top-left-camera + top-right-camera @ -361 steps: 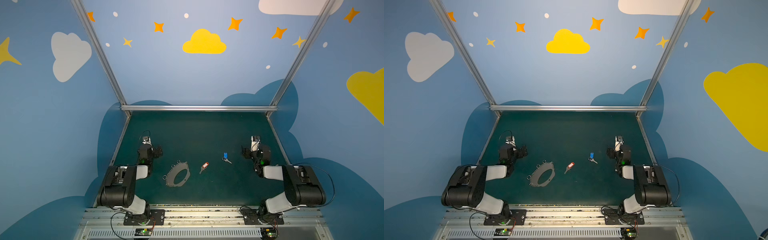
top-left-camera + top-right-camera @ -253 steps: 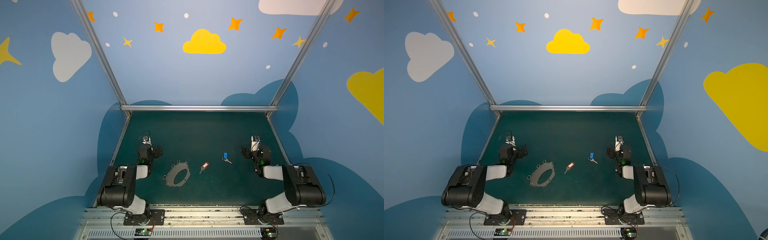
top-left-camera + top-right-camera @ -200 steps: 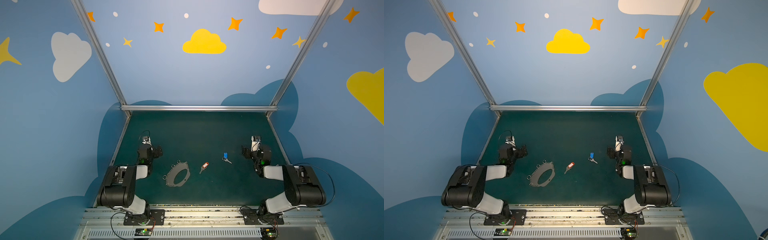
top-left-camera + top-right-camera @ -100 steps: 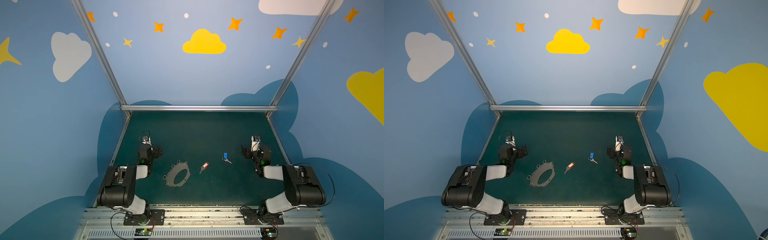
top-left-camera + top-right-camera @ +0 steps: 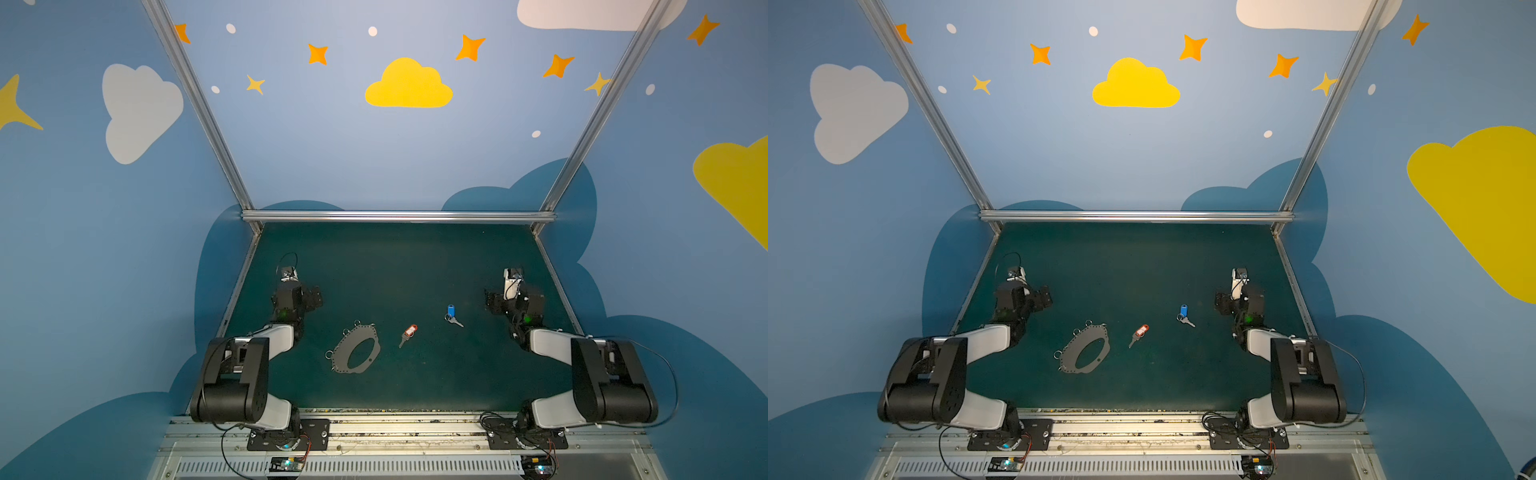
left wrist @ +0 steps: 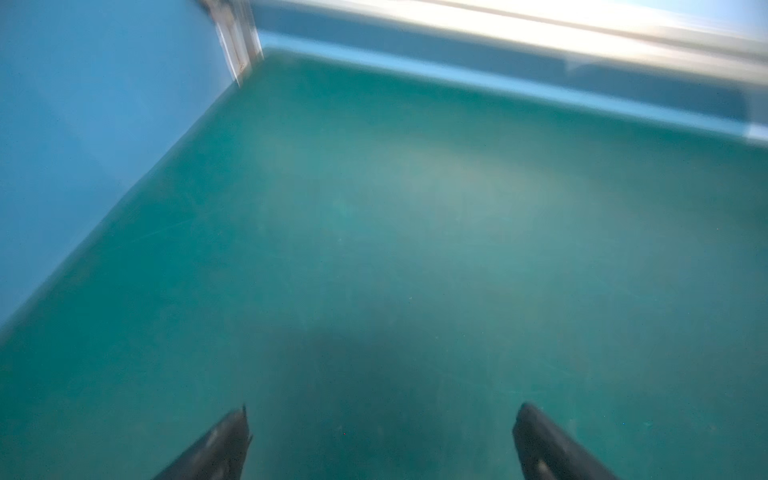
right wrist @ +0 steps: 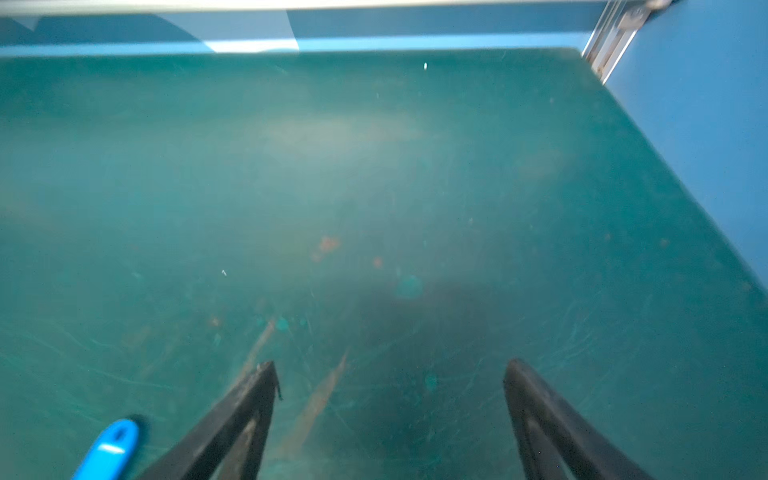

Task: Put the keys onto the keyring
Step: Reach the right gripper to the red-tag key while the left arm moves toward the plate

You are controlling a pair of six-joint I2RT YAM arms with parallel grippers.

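The keyring point(image 5: 341, 352) point(image 5: 1071, 354), a flat grey oval plate with small wire rings on its edge, lies on the green mat left of centre. To its right lies the red-tagged key point(image 5: 409, 332) point(image 5: 1141, 332). Further right is the blue-tagged key point(image 5: 451, 311) point(image 5: 1183, 311), whose tag point(image 7: 109, 449) shows just beside my right gripper's fingers. My left gripper point(image 5: 308, 298) point(image 5: 1039, 298) point(image 6: 382, 419) hovers open and empty at the mat's left side, behind the keyring. On the right side my right gripper point(image 5: 495, 301) point(image 5: 1224, 302) point(image 7: 390, 374) is also open and empty.
Blue walls and aluminium frame rails point(image 5: 397, 216) close in the mat at the back and both sides. The arm bases are bolted to a metal rail point(image 5: 407, 428) along the front edge. The left wrist view is blurred.
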